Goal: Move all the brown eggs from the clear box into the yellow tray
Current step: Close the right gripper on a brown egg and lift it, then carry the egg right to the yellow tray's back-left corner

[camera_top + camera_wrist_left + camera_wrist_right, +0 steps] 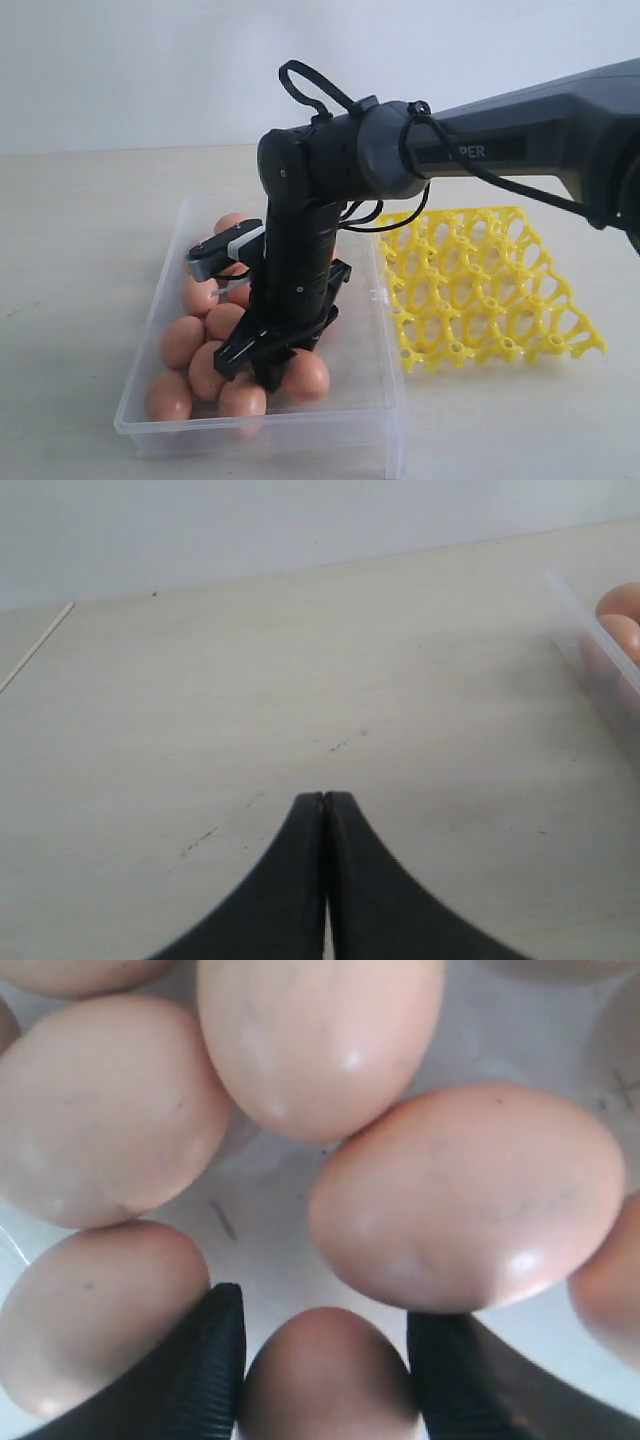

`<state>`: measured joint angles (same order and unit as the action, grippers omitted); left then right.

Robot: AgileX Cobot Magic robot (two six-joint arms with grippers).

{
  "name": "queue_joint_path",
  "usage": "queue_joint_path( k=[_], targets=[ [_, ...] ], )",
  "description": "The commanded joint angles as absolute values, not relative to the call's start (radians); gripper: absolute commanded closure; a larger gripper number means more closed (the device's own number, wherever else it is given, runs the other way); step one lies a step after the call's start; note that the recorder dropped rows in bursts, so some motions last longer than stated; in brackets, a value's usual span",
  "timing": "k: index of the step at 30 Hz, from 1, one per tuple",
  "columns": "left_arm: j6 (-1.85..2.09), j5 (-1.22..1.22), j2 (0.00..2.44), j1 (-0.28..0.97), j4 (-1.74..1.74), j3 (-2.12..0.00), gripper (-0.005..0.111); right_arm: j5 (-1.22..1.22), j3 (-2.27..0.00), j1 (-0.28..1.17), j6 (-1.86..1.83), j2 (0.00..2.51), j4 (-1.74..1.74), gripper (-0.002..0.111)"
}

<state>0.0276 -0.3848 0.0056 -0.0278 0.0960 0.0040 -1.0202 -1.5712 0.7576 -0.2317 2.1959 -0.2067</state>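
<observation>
Right gripper (325, 1315) straddles 1 brown egg (326, 1385), grip unclear, neighbouring eggs (465, 1195) crowding its fingers (205, 1370).

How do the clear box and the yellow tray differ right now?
The clear box has solid see-through walls; the yellow tray is an open lattice of cups. The box holds the brown eggs; no egg shows in the tray. The right claw is down in the box, not over the tray. Both sit on the table.
</observation>
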Motion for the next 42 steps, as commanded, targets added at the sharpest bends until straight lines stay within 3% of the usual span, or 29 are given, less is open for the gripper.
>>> queue_joint_path(
  k=[1,15,25,32,42],
  targets=[
    [0.023,-0.379,0.000,-0.031,0.095,0.000,0.107,-0.995,-1.576,0.756,-0.270,2.151,-0.200,0.108],
    [0.023,-0.379,0.000,-0.031,0.095,0.000,0.107,-0.736,-1.472,0.756,-0.287,1.844,-0.158,0.108],
    [0.023,-0.379,0.000,-0.031,0.095,0.000,0.107,-0.036,-0.962,0.643,-0.287,1.550,-0.185,0.108],
    [0.023,-0.379,0.000,-0.031,0.095,0.000,0.107,0.168,-0.872,0.484,-0.186,1.542,-0.209,0.108],
    [0.023,-0.379,0.000,-0.031,0.095,0.000,0.107,0.382,-0.872,0.447,0.021,1.636,-0.081,0.108]
  ],
)
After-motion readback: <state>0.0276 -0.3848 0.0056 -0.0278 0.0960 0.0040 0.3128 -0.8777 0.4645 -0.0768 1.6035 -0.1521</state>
